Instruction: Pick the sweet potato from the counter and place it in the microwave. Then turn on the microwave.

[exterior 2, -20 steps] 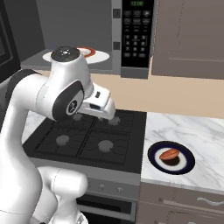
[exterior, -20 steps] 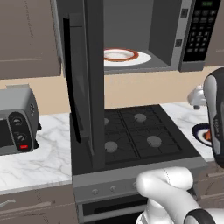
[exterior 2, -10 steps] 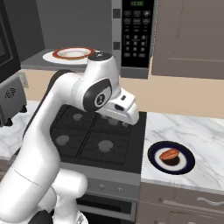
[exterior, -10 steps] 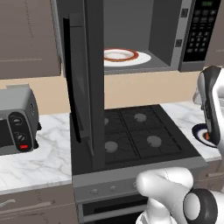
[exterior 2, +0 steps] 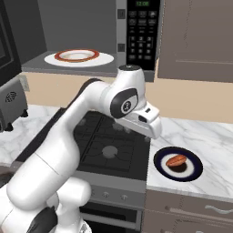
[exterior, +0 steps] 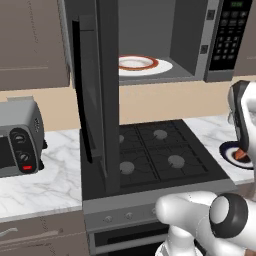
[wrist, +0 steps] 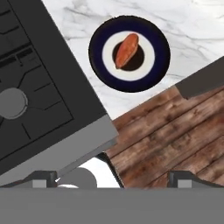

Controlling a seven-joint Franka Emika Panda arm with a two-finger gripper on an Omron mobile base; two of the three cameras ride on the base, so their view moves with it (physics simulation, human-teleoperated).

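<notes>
The sweet potato [exterior 2: 176, 160] [wrist: 127, 50], a small orange-brown lump, lies on a dark blue plate [exterior 2: 193, 170] [wrist: 98, 61] on the white marble counter [exterior 2: 211, 139], right of the stove. In the left base view the sweet potato [exterior: 242, 154] peeks out behind my arm. My gripper [wrist: 113, 178] is open and holds nothing; its fingertips [wrist: 43, 177] stand wide apart. It hangs above the stove's front right corner, left of the plate and clear of it. The microwave [exterior 2: 140, 32] [exterior: 227, 35] hangs above the stove with its door [exterior: 97, 100] swung wide open.
A white plate with a red rim [exterior 2: 78, 57] [exterior: 142, 64] sits inside the microwave. The black stovetop [exterior 2: 107, 141] lies under my arm. A silver toaster oven [exterior: 17, 142] stands on the left counter. Wood floor [wrist: 175, 140] shows below the counter edge.
My arm has swung right, from over the stove's middle to its right edge beside the plate. The jaws have stayed open. The sweet potato has not moved.
</notes>
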